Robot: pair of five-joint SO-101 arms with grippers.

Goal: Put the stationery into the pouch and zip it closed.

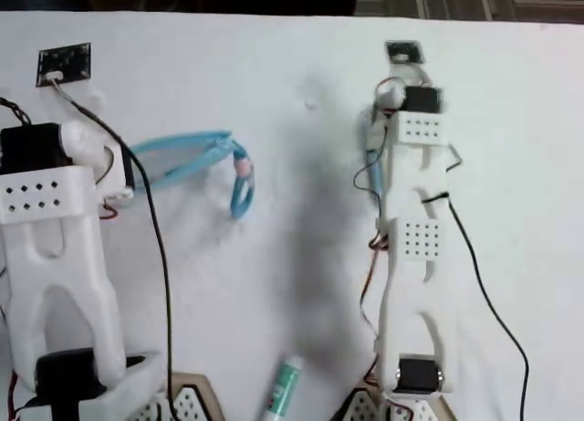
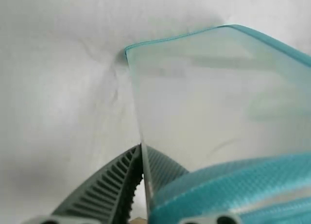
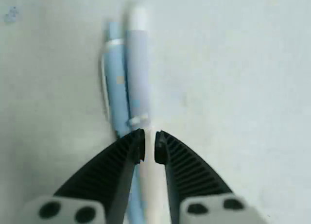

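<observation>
The left gripper [image 2: 142,156] has its jaws pinched on the edge of the clear blue pouch [image 2: 209,102] on the white table [image 1: 301,257]. The right gripper [image 3: 148,146] is well apart from it, jaws narrow around a pale pen [image 3: 137,63] that lies against a blue pen [image 3: 114,73].

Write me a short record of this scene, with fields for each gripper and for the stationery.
left gripper: shut on the pouch edge
right gripper: shut on the lilac pen
blue pen: on the table, alongside the lilac pen
green-and-white stick: loose on the table, at the high view's lower edge
</observation>
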